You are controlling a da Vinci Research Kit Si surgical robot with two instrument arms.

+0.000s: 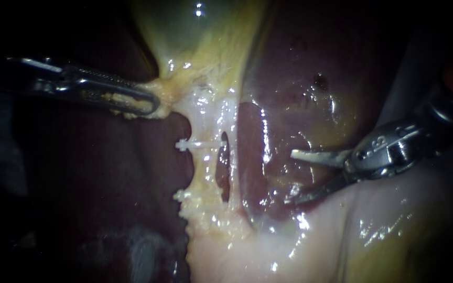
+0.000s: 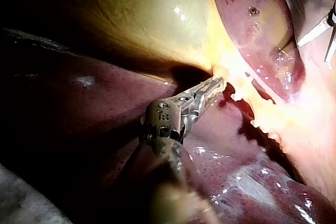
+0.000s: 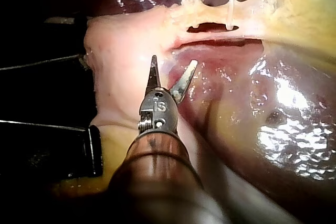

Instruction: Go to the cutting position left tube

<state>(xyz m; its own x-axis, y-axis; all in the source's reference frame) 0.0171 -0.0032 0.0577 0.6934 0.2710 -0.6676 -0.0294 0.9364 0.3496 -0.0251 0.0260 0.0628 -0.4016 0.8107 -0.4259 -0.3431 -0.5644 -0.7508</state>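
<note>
Right instrument (image 1: 289, 177) hovers over the liver (image 1: 289, 105), blades apart, well short of the left tube (image 1: 204, 170) below its clip (image 1: 197, 143). Left instrument (image 1: 148, 102) is clamped on the gallbladder (image 1: 200, 36) neck, apparently to tension the tube.

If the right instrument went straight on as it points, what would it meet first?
Probably the liver bulge, which lies between the right instrument and the clipped tube; depth is unclear.

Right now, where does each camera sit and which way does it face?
Endoscope: close over the liver, facing the tube; left instrument and right instrument both enter.
Left wrist: behind its instrument, looking along it at the gallbladder it grips.
Right wrist: behind its open jaws, facing the tube.
Shared: the clip, endoscope and right wrist.
</note>
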